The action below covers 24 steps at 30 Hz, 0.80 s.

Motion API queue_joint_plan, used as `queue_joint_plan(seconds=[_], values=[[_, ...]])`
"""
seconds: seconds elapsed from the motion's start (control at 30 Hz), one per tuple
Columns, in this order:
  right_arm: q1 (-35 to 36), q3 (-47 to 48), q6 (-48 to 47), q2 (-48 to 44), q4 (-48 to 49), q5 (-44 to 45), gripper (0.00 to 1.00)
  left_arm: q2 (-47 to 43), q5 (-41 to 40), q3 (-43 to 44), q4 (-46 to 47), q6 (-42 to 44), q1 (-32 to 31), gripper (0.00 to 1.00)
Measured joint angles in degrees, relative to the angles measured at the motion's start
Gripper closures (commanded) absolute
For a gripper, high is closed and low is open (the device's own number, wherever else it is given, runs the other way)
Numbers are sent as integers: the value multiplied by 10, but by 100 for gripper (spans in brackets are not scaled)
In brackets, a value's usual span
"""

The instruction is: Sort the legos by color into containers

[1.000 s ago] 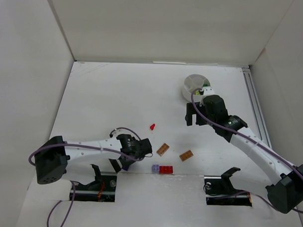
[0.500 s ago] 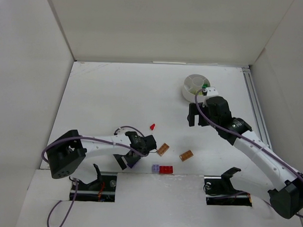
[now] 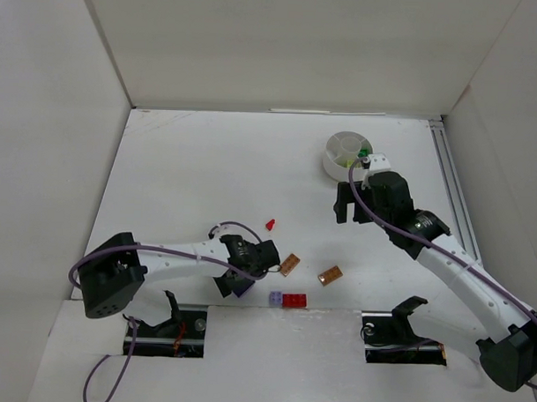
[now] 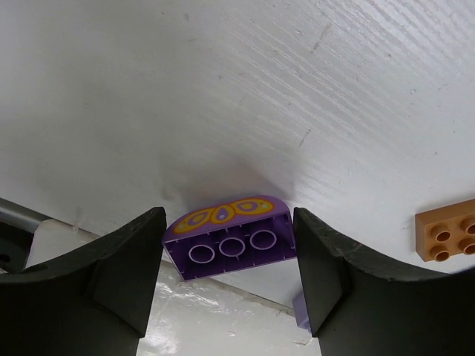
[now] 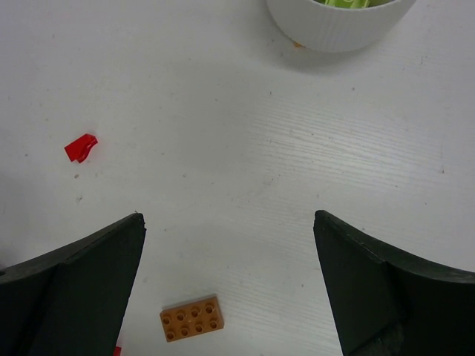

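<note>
- Top external: the sort was partly done. The dish (image 3: 348, 155) sat at 1 o'clock on the table (image 3: 190, 181) with green and lime bricks (image 3: 362, 154) inside. I couldn't tell which compartments held them.
- Six pieces lay loose on the table, well apart from the dish and mostly toward 6 o'clock: red bit (image 3: 270, 225), first orange plate (image 3: 289, 264), second orange plate (image 3: 330, 275), lilac brick (image 3: 275, 298), red brick (image 3: 294, 300) touching it, and purple brick (image 3: 241, 286).
- By my read, more than half of the visible work was left. No purple, lilac, red or orange showed in the dish.
- Left gripper (image 3: 239, 284) was down over the purple brick at 6 o'clock.
- Left wrist: the purple brick (image 4: 230, 236) lay on the table between the fingers of the left gripper (image 4: 228, 256), an arched piece with a yellow print. The jaws were about half closed, with pads at or just beside both ends. I couldn't tell if it was clamped, and it wasn't lifted.
- The first orange plate (image 4: 449, 236) was at 3 o'clock of the purple brick, apart from it.
- Right gripper (image 3: 352, 204) hung at 6 o'clock of the dish, near it.
- Right wrist: the right gripper (image 5: 226, 245) was spread wide and held nothing. Dish (image 5: 341, 26) at 1 o'clock, red bit (image 5: 80, 147) at 9 o'clock, second orange plate (image 5: 193, 317) at 6 o'clock. None of them were between the jaws.
</note>
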Motion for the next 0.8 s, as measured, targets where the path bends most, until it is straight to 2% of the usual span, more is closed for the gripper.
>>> queue_joint_plan(seconds=[0.27,0.4,0.57,0.7,0.8], values=[[0,-2,-26,-4,5,-39,0,0,-7,24,10,35,-1,46],[4,-38,-54,-74,35,-113,0,-42,-28,64,52,81,0,46],[5,-83,-87,-174,84,-253,0,-123,-42,108,146,165,24,46],[22,-97,-96,-196,130,-349,0,-146,-52,134,207,218,49,46],[54,-99,-85,-187,168,-366,0,-146,-61,156,230,233,56,50]])
